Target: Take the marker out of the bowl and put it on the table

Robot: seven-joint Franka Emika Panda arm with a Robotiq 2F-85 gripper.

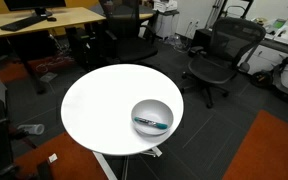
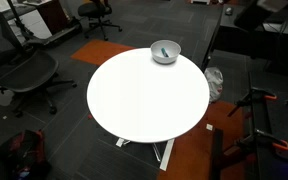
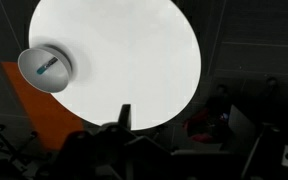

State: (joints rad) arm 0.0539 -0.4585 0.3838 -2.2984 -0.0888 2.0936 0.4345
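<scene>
The silvery-grey bowl (image 1: 155,106) sits near the edge of the round white table (image 1: 99,105). The dark, teal-blue marker (image 1: 152,124) lies inside it. Both exterior views show the bowl (image 2: 173,47), the marker (image 2: 164,54) and the table (image 2: 144,100). The arm is not in either exterior view. In the wrist view the bowl (image 3: 30,62) with the marker (image 3: 48,67) is at the table's (image 3: 124,55) left edge, far from the gripper (image 3: 125,118). The gripper is only a dark silhouette at the bottom, so its opening is unclear.
Black office chairs (image 1: 216,55) and a wooden desk (image 1: 44,18) stand behind the table. Another chair (image 2: 19,70) is beside it. An orange floor patch (image 3: 29,115) lies under the table's side. A chair's wheeled base is beyond the orange patch on the bowl side, and cables are by the desk.
</scene>
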